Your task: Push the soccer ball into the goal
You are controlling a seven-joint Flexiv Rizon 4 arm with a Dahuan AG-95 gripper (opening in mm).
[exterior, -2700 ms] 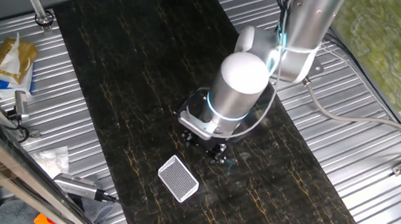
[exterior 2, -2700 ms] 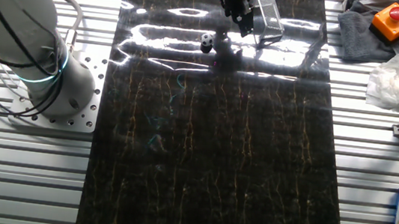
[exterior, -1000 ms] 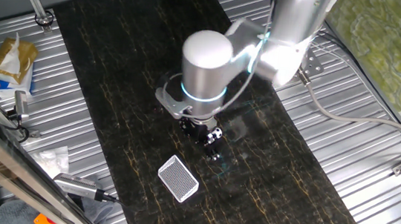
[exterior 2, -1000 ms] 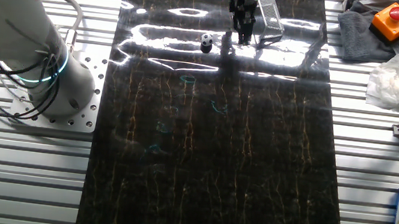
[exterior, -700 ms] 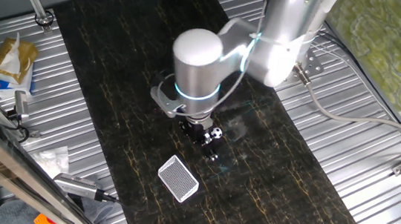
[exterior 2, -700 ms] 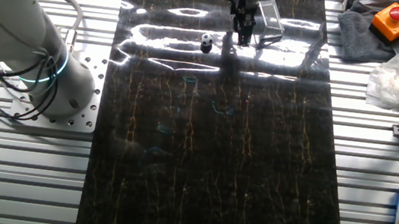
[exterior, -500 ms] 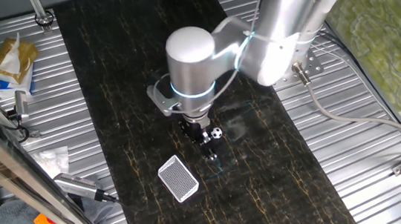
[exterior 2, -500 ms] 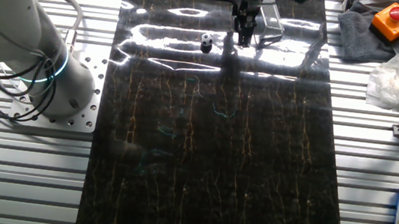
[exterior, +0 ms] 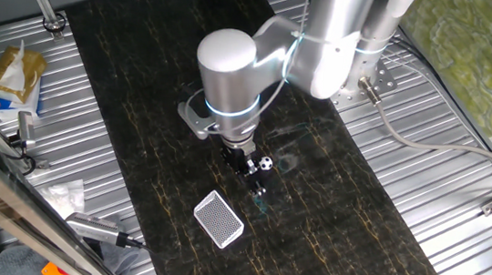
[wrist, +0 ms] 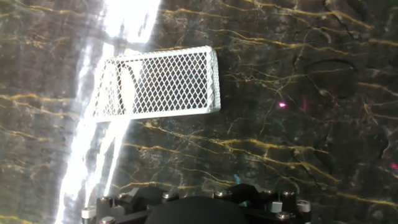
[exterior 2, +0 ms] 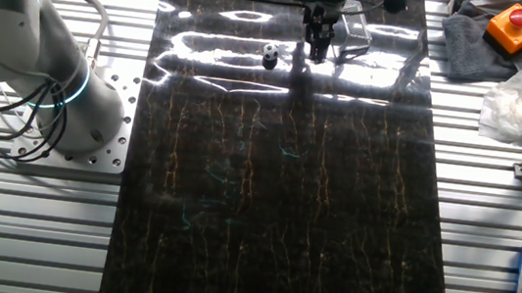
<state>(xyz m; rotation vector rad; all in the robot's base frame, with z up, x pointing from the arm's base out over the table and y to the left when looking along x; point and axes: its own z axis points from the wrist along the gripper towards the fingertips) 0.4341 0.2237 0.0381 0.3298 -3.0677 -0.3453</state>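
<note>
In one fixed view the counter (exterior: 143, 72) is a glossy black slab veined with gold, lying between ribbed metal panels; the tool (exterior: 253, 179) hangs from the arm's round silver wrist with its dark fingers pointing down at the slab, and whether they are parted or closed cannot be told from here. The soccer ball (exterior: 264, 164), a tiny white sphere with black patches, sits on the slab just beside the fingers, on the side away from the goal (exterior: 219, 219), a small white-framed box of fine grey mesh lying nearer the camera. A crumpled yellow packet (exterior: 14, 75) lies on the ribbed metal off to the left. In the other fixed view glare streaks the slab; the ball (exterior 2: 269, 55) rests apart from the tool (exterior 2: 318, 47), which partly hides the goal (exterior 2: 354, 21) behind it, and a red button on an orange box (exterior 2: 519, 22) sits on a grey cloth. The hand view shows the goal (wrist: 155, 83) whole, diamond mesh within a white rim, but no ball, and only the tool's dark bolted base at the bottom edge
</note>
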